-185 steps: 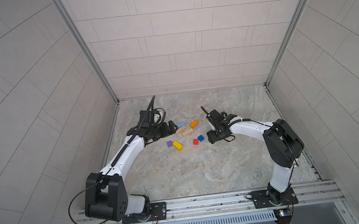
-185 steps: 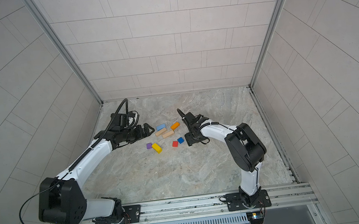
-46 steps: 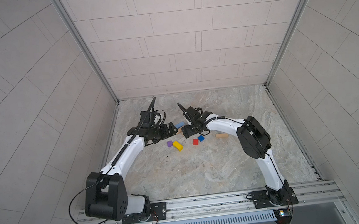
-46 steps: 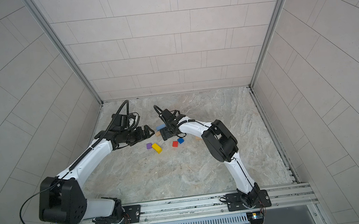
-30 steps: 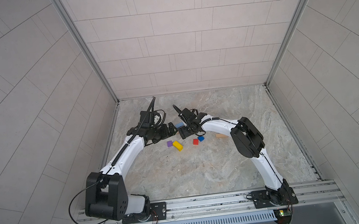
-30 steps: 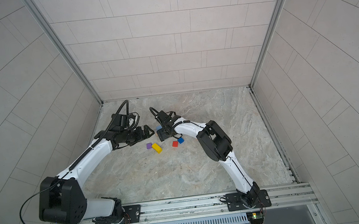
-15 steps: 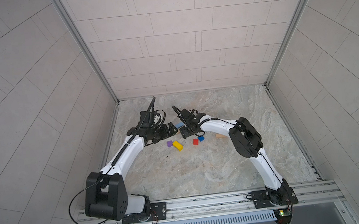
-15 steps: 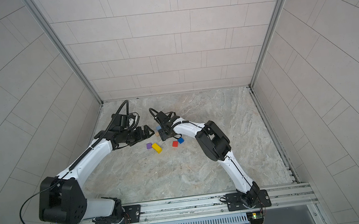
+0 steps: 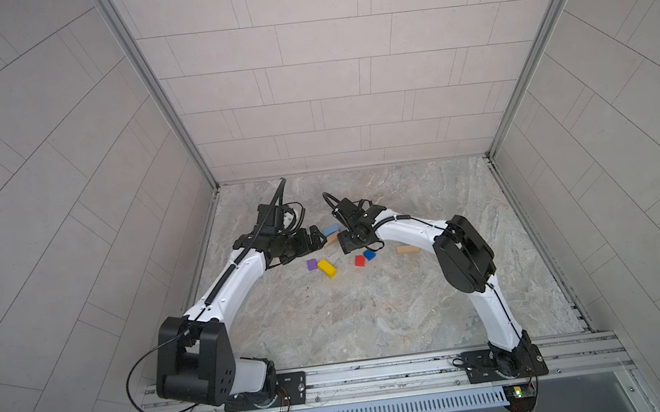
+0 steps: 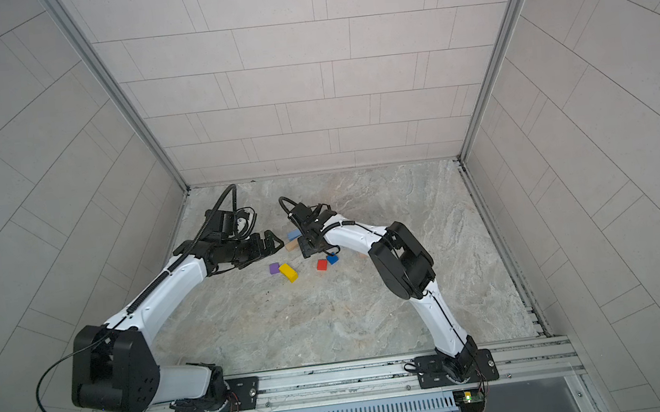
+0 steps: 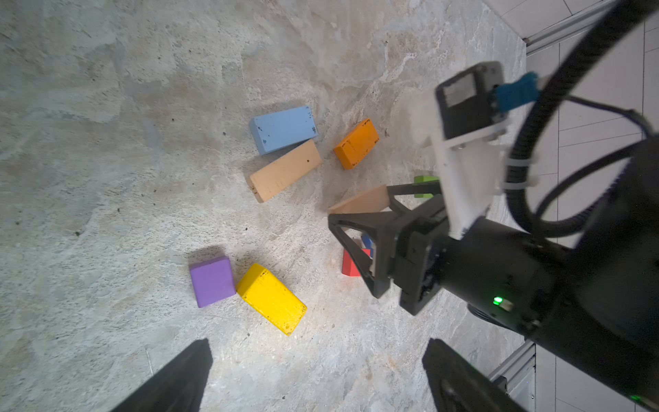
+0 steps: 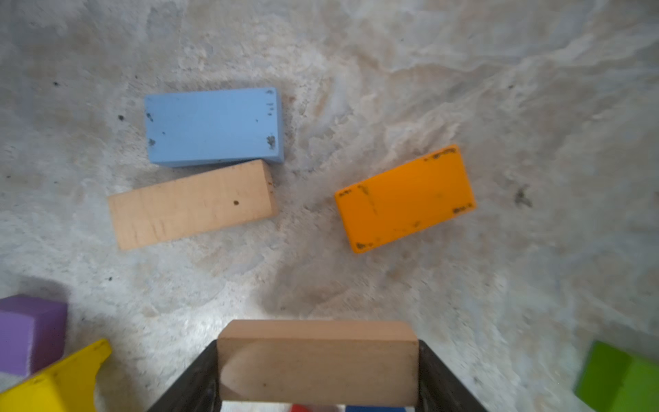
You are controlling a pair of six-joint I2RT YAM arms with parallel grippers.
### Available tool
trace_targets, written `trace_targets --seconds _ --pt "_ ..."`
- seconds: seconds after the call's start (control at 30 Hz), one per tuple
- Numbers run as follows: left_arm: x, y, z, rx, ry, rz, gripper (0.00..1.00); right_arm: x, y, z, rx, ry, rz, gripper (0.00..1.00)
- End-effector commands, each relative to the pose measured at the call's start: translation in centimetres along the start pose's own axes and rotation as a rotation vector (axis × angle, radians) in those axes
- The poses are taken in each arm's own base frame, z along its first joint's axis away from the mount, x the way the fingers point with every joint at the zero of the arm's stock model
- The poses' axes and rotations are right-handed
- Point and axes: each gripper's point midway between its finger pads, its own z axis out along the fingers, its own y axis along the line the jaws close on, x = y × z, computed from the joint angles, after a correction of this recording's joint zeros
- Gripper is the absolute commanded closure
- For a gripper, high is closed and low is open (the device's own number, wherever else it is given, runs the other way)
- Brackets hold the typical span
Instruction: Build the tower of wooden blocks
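Observation:
My right gripper is shut on a plain tan bar, gripped across its ends just above the floor; it also shows from the left wrist. Beyond it lie a light-blue brick, another tan bar touching that brick, and an orange brick. A purple cube, a yellow brick, a red cube and a blue cube sit apart nearer the front. A green brick lies off to one side. My left gripper hovers open and empty near the yellow brick. No tower is in view.
A third tan bar lies alone to the right of the cluster. The two grippers stand close together over the blocks. Tiled walls enclose the stone floor on three sides.
My right gripper has swung left from the lone tan bar to the cluster, and its jaws have shut on a tan bar. The left arm has stayed still.

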Motion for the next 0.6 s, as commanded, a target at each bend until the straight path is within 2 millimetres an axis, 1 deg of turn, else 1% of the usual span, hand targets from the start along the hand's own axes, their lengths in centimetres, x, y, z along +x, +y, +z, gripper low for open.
trace_targets --seconds 0.0,0.2,0.33,0.57 --pt "-0.4 -0.3 -0.4 0.006 -0.005 0.005 0.0 -0.4 -1.9 -4.1 0.029 -0.032 0.046 0.4" --pt "-0.4 -0.3 -0.3 0.008 -0.002 -0.001 0.0 2.0 -4.3 -6.3 0.062 -0.024 0.086 0.4" --pt "-0.4 -0.4 -0.2 0.014 0.003 -0.003 0.0 3.6 -5.4 -7.5 0.075 -0.021 0.106 0.41" --pt "-0.5 -0.6 -0.2 0.019 0.008 -0.003 0.0 6.6 -7.4 -8.4 0.117 -0.002 0.12 0.41"
